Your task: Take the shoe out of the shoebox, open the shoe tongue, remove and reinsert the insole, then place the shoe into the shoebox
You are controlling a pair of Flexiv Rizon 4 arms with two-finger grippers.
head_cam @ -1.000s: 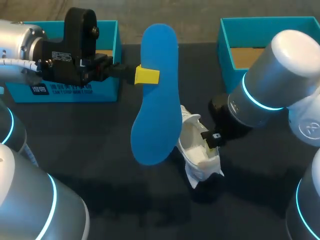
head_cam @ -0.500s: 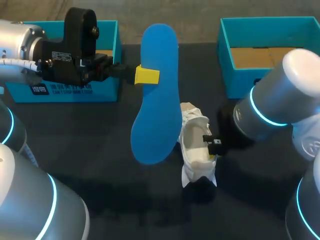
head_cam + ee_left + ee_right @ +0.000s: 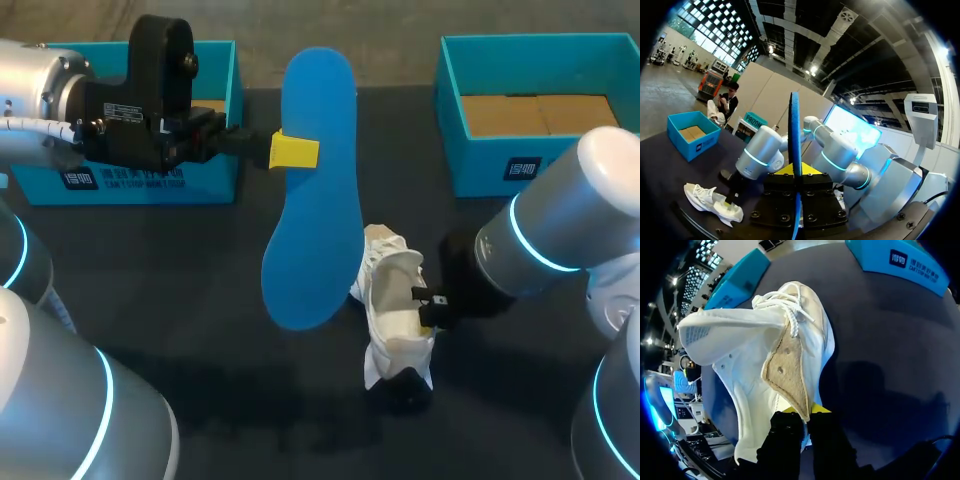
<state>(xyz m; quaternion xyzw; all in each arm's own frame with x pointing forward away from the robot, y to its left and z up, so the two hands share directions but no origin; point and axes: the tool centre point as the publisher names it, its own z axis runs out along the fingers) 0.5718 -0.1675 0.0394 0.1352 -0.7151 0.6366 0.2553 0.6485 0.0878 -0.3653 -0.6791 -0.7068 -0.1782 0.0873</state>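
Left gripper (image 3: 293, 151) clamps one blue insole (image 3: 315, 230), right gripper (image 3: 428, 308) pinches one white shoe (image 3: 392, 320), two shoeboxes (image 3: 540, 170) behind.

The insole (image 3: 312, 190) blocks the shoe's (image 3: 393, 300) ten o'clock, the right gripper (image 3: 428, 310) its three; bare table (image 3: 200, 340) lies open from six to eight o'clock.

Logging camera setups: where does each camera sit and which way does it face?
Head view: above and behind, looking down on the table; left arm and right arm show.
Left wrist view: along the left gripper, which holds the insole edge-on.
Right wrist view: along the right gripper, onto the shoe it grips.
All three show the shoe.
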